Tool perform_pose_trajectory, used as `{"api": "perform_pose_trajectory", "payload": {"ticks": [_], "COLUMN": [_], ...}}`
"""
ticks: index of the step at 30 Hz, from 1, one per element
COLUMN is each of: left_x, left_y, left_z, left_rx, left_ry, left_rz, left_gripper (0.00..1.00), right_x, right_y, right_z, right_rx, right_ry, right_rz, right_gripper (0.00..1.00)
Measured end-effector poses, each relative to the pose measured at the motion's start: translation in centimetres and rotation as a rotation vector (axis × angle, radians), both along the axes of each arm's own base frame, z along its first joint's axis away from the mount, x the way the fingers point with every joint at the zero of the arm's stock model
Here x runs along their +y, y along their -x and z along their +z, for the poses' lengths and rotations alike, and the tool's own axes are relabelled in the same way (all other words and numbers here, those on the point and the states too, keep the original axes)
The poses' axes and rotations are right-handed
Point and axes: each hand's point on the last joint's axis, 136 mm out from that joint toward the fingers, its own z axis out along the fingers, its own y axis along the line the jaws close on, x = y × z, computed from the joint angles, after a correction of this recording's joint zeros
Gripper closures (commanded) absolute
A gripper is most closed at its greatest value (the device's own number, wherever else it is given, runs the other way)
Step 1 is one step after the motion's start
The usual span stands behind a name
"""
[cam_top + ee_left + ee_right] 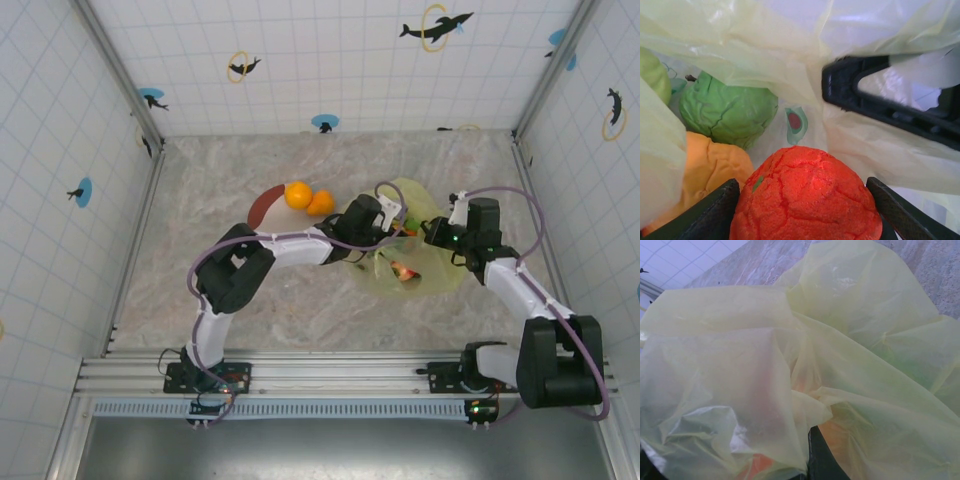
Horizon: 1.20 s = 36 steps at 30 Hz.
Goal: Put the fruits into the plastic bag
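Fruit check: red fruit [805,195] fills the gap in my left gripper [802,187] — both fingers against its sides — inside the plastic bag [875,150], just beside a green fruit [727,112] and an orange fruit [710,165]. My right gripper [425,232] is pressed together, pinching the bag's edge.

In the left wrist view the red fruit [805,195] runs off the bottom edge, and so do the left gripper's fingers [715,212]. A green fruit [652,75] is cut off at the left edge. The plastic bag [790,365] hides most of the right gripper's fingers [822,460]. Fruits behind the plastic are just orange smudges [757,465].
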Motion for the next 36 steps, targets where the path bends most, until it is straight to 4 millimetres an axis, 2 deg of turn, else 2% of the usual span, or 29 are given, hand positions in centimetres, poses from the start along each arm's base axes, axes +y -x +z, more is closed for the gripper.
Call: {"api": "perform_pose_trajectory", "payload": {"ticks": [6, 14, 17, 23, 28, 36], "left_x": [0.0, 0.0, 0.0, 0.7, 2.5, 8.8], "left_y": [0.0, 0.0, 0.0, 0.4, 1.0, 2.6], "left_z": [-0.2, -0.1, 0.4, 2.7, 3.9, 4.4], "left_rx": [0.003, 0.002, -0.005, -0.043, -0.078, -0.105], "left_ry": [-0.001, 0.000, 0.005, 0.027, 0.013, -0.039], "left_rz": [0.000, 0.000, -0.001, -0.001, 0.004, 0.019], "left_gripper": [0.25, 0.24, 0.24, 0.25, 0.26, 0.26], "right_x": [-0.2, -0.2, -0.2, -0.4, -0.5, -0.9], "right_y": [-0.1, -0.1, -0.1, -0.1, 0.0, -0.1], "right_z": [0.2, 0.2, 0.2, 0.2, 0.1, 0.3], "right_rx": [-0.007, -0.008, -0.008, -0.008, -0.006, -0.013], "right_ry": [0.004, 0.006, 0.006, 0.007, 0.011, 0.011], "right_rz": [-0.009, -0.011, -0.011, -0.016, -0.015, -0.025], "right_gripper": [1.00, 1.00, 1.00, 1.00, 1.00, 1.00]}}
